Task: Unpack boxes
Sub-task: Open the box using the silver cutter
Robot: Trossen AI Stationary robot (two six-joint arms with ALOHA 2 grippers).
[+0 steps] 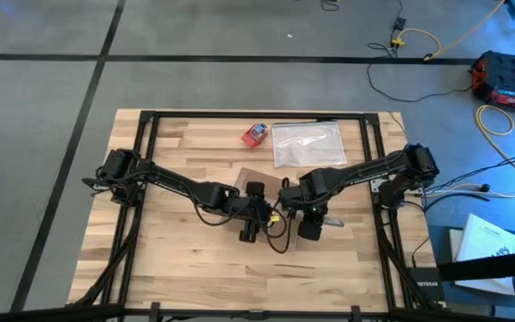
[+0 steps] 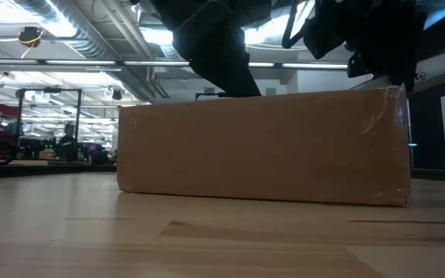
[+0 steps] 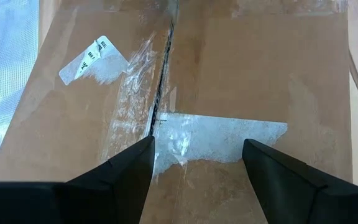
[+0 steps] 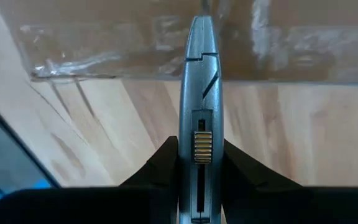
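The brown cardboard box (image 2: pixel 261 147) rests flat on the wooden table, mid-table, largely hidden under both arms in the high view (image 1: pixel 250 172). Its top (image 3: pixel 241 68) shows a centre seam and patches of clear tape. My left gripper (image 3: pixel 197 163) is open just over that top, a finger on either side of a tape patch (image 3: pixel 222 134); it also shows in the high view (image 1: pixel 256 207). My right gripper (image 4: pixel 201 163), which the high view also shows (image 1: pixel 309 213), is shut on a grey utility knife (image 4: pixel 201 93). The knife's tip lies over the box's taped side (image 4: pixel 123 43). My left gripper stands over the box top; I cannot tell whether its fingertips touch the cardboard. My right gripper pinches the knife's handle (image 4: pixel 201 149) between its two fingers, at the slider. The knife lies across the fingers and sticks out past them, pointing nearly level toward the box's taped side. Whether the tip touches the box I cannot tell.
A clear plastic bag (image 1: pixel 308 143) lies flat near the table's far edge, with a small red-and-blue object (image 1: pixel 255 134) to its left. Bare wood (image 1: pixel 177 259) spreads toward the near edge. Black frame rails (image 1: pixel 257 114) border the table.
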